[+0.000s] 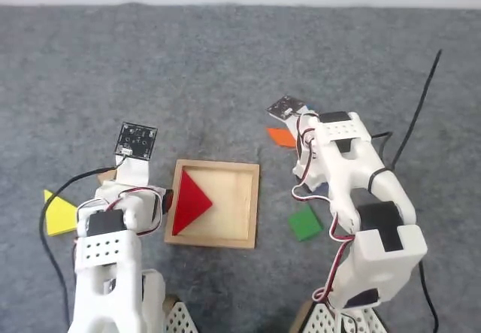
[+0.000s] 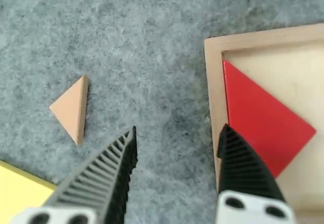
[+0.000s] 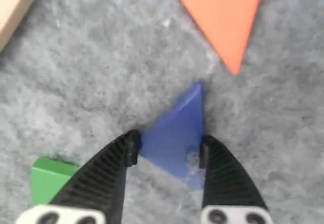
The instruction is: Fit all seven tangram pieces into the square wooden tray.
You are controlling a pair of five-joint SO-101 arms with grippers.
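The square wooden tray (image 1: 249,204) lies mid-table with a red triangle (image 1: 189,200) inside against its left wall. My left gripper (image 2: 177,139) hangs open over the mat beside the tray's rim (image 2: 213,77), with one fingertip over that rim and the red triangle (image 2: 260,119) beyond it. A small tan triangle (image 2: 72,107) and a yellow piece (image 2: 17,193) lie on its other side. My right gripper (image 3: 168,148) is shut on a blue triangle (image 3: 177,133), which rests on the mat, a finger against each side. An orange parallelogram (image 3: 223,11) lies just ahead and a green piece (image 3: 50,178) beside one finger.
From above, the orange piece (image 1: 282,136) lies behind the right arm and the green piece (image 1: 304,222) between that arm and the tray. The yellow piece (image 1: 60,213) sits far left. Grey mat covers the table, and a black cable (image 1: 417,115) trails at the right.
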